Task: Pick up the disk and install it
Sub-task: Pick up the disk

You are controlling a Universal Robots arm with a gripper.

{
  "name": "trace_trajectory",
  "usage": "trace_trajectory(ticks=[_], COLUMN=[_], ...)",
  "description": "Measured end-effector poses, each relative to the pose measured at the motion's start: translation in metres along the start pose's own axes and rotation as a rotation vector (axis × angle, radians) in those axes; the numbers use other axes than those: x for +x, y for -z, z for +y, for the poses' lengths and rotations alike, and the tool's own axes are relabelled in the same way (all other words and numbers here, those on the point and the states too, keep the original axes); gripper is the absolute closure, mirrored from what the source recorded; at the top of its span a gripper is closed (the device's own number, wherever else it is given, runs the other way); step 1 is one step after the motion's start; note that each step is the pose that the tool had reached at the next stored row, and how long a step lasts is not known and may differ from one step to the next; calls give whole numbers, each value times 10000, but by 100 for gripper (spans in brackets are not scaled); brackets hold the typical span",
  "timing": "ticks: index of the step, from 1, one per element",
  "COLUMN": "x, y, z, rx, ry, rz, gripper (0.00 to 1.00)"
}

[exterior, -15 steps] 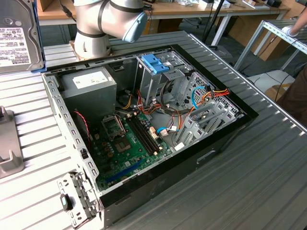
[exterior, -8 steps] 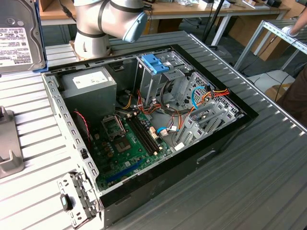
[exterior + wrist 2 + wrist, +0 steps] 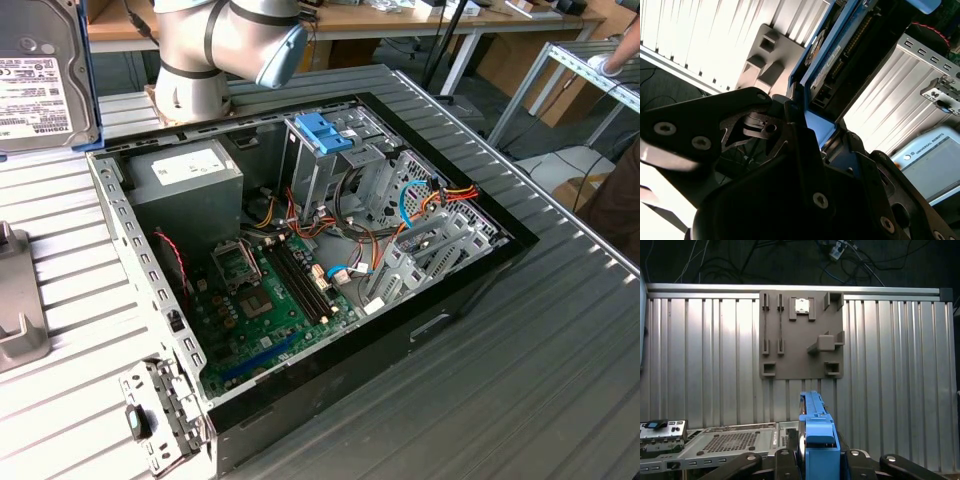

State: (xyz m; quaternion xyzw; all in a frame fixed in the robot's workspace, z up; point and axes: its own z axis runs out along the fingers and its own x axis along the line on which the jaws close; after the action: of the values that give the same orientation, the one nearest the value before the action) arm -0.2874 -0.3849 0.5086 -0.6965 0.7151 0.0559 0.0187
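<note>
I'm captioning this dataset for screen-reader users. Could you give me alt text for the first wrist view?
The end effector grips the disk, seen edge-on in its light-blue carrier. Beyond it a grey fixture plate with slots lies on a ribbed metal table; part of a computer case shows too.

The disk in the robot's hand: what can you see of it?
The disk is a flat rectangular grey-metal hard drive with a white label, framed in light-blue plastic. It hangs on edge at the exterior view's left, and the black hand clamps its blue frame from both sides.
</note>
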Motion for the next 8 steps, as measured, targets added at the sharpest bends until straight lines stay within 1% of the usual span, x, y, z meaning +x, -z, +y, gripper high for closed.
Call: trace_trajectory(ticks=[8], x=[9], y=[2], z=[-32], rx=[0], ry=[0], rz=[0], gripper=[63])
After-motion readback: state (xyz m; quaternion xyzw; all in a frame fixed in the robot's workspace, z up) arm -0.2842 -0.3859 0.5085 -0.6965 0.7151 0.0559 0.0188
